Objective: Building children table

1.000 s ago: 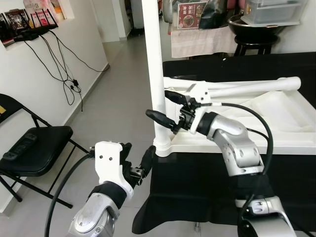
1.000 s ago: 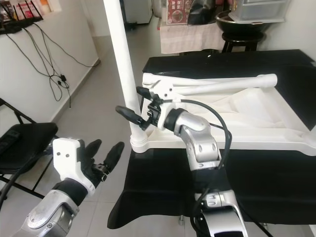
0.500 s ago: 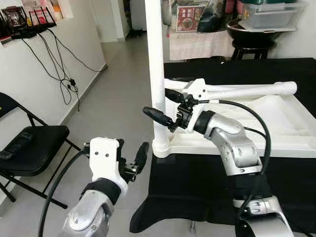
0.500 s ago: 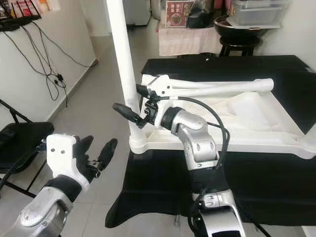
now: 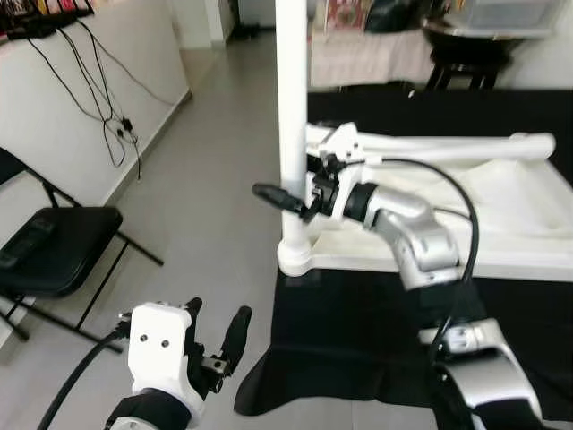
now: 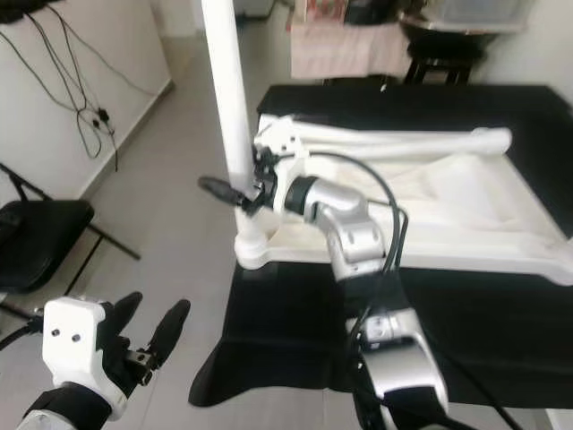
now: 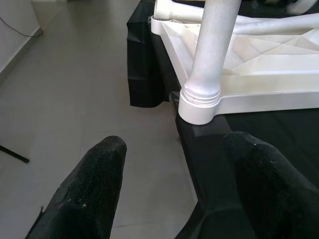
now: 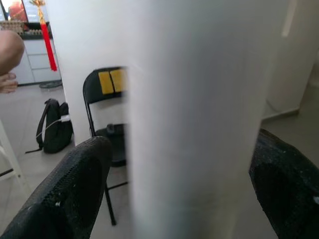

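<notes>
Table top: white plastic, upside down on black cloth, right of centre.
Upright leg: white tube, standing in socket at near-left corner of table top.
Loose leg: lying across far side of table top.
Right gripper: at upright leg, fingers spread either side of tube; contact unclear.
Left gripper: low, near left, over grey floor, fingers spread, holding nothing.
Folding chair: black, far left by wall.

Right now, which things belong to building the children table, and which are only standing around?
For the job: upright white table leg; upturned white tabletop; loose white leg lying on it; right gripper.

Standing around: black folding chair; wall cables; left gripper.
</notes>
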Available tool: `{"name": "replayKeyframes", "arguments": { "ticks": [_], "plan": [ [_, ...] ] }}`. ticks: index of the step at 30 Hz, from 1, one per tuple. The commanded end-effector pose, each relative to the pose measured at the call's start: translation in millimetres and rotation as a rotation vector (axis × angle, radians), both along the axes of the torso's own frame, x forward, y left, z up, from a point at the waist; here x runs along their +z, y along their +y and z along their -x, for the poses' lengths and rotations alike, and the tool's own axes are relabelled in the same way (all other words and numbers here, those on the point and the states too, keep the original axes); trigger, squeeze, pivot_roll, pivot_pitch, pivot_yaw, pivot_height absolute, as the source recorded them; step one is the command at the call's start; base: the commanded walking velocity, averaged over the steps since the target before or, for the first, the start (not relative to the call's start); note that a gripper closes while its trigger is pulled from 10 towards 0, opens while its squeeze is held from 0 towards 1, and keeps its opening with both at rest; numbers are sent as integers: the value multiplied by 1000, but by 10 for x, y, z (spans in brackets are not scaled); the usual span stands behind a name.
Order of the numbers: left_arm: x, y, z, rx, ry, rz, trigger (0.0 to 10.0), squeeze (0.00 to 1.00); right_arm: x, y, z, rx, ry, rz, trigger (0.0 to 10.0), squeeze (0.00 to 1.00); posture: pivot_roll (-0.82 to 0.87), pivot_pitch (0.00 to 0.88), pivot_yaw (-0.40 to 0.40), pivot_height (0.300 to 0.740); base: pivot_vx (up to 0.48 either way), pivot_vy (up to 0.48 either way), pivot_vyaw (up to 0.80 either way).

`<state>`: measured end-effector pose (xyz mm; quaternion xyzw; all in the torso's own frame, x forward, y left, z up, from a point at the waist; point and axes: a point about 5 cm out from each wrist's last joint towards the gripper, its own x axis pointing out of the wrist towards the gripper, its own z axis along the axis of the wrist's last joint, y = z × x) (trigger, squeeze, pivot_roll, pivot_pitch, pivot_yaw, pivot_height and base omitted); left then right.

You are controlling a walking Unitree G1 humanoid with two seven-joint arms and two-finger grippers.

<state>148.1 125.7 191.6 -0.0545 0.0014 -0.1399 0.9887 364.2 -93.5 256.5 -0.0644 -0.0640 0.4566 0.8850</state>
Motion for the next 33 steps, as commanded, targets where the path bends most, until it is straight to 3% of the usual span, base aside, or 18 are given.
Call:
{"name": "replayKeyframes", "arguments": {
  "ticks": [1, 2, 3, 4, 5, 6, 7, 8, 12, 18, 22, 24, 26, 28, 29, 30, 32, 33],
  "plan": [
    [43, -11, 24, -42, -33, 0, 10000, 0, -12, -1, -32, -1, 6, 13, 10000, 0, 27, 260, 19, 740, 0, 0, 0],
    [54, 27, 22, -71, -37, 3, 10000, 0, -2, -2, -66, 11, 9, 22, 10000, 0, 27, 278, 10, 740, 0, 0, 0],
    [76, 44, 20, -100, -49, 14, 10000, 0, 13, -2, -87, 34, 10, 28, 8863, 0, 30, 287, -5, 740, 0, 0, 0],
    [100, 51, 17, -120, -64, 26, 10000, 0, 28, 9, -92, 69, 11, 26, 4471, 0, 31, 288, -6, 740, 0, 0, 0],
    [100, 51, 17, -120, -64, 26, 10000, 0, 28, 9, -92, 69, 11, 26, 4471, 0, 31, 288, -6, 740, 0, 0, 0],
    [118, 48, 16, -131, -76, 39, 10000, 0, 54, 20, -98, 112, 10, 19, 3098, 0, 37, 290, -13, 740, 0, 0, 0],
    [118, 48, 16, -131, -76, 39, 10000, 0, 54, 20, -98, 112, 10, 19, 3098, 0, 37, 290, -13, 740, 0, 0, 0],
    [114, 31, 21, -144, -76, 31, 10000, 0, 95, 31, -98, 159, 2, 14, 0, 0, 37, 291, -21, 740, 0, 0, 0],
    [123, 32, 24, -158, -90, 15, 10000, 0, 235, 28, -125, 244, -28, 9, 0, 0, 46, 289, -34, 740, 0, 0, 0],
    [154, 73, -25, -133, -117, -9, 10000, 0, 308, -37, -194, 224, -30, 3, 0, 0, 45, 271, -44, 740, 0, 0, 0],
    [151, 110, -79, -126, -127, -10, 10000, 0, 276, -124, -195, 204, -21, 0, 0, 0, 33, 254, -41, 740, 0, 0, 0],
    [140, 142, -137, -127, -135, -6, 10000, 0, 162, -284, -159, 161, -1, 12, 0, 0, 5, 232, -34, 740, 0, 0, 0],
    [140, 142, -137, -127, -135, -6, 10000, 0, 162, -284, -159, 161, -1, 12, 0, 0, 5, 232, -34, 740, 0, 0, 0],
    [130, 154, -164, -130, -136, -8, 10000, 0, 60, -405, -117, 85, 34, 16, 0, 0, -5, 225, -36, 740, 0, 0, 0],
    [118, 172, -189, -132, -136, -11, 10000, 0, -81, -548, -75, -114, 91, 0, 0, 0, -14, 214, -41, 740, 0, 0, 0],
    [105, 201, -214, -133, -135, -14, 10000, 0, -207, -796, -7, -566, 90, -56, 0, 0, -39, 208, -38, 740, 0, 0, 0],
    [105, 201, -214, -133, -135, -14, 10000, 0, -207, -796, -7, -566, 90, -56, 0, 0, -39, 208, -38, 740, 0, 0, 0],
    [97, 231, -244, -133, -134, -16, 10000, 0, -420, -851, 275, -761, 134, -91, 0, 0, -54, 200, -13, 740, 0, 0, 0]
  ]
}}
